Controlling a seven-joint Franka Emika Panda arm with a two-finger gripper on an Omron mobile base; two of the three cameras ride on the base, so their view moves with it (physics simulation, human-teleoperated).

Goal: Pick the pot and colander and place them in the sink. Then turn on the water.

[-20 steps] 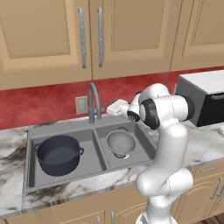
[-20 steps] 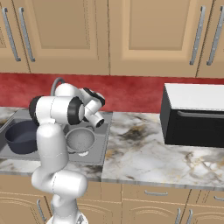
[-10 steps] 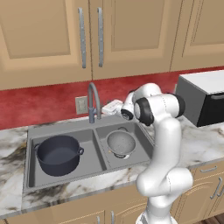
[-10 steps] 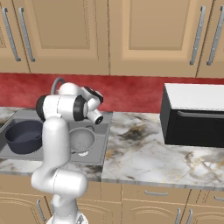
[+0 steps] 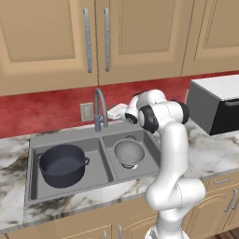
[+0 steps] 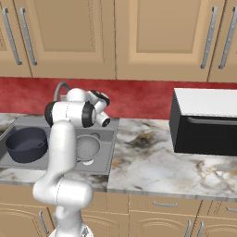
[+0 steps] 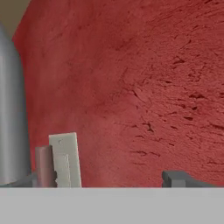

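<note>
The dark pot (image 5: 62, 163) (image 6: 25, 143) sits upright in the left basin of the grey sink (image 5: 70, 135) (image 6: 107, 134). In the right basin rests the silvery colander (image 5: 130, 152) (image 6: 88, 147). My gripper (image 5: 114, 112) (image 7: 109, 181) hovers behind the right basin, just right of the gooseneck faucet (image 5: 99, 109) (image 6: 60, 90) (image 7: 11, 118) and facing the red wall. It is open, the fingertips (image 7: 179, 178) far apart with nothing between them. The water is out of view.
A black and white microwave (image 5: 217, 105) (image 6: 206, 122) stands on the marble counter to the right. A white wall outlet (image 5: 86, 112) (image 7: 65, 159) sits on the red backsplash beside the faucet. Wooden cabinets hang above.
The hand has shifted only slightly, staying behind the right basin near the faucet. Pot and colander have stayed put in the basins.
</note>
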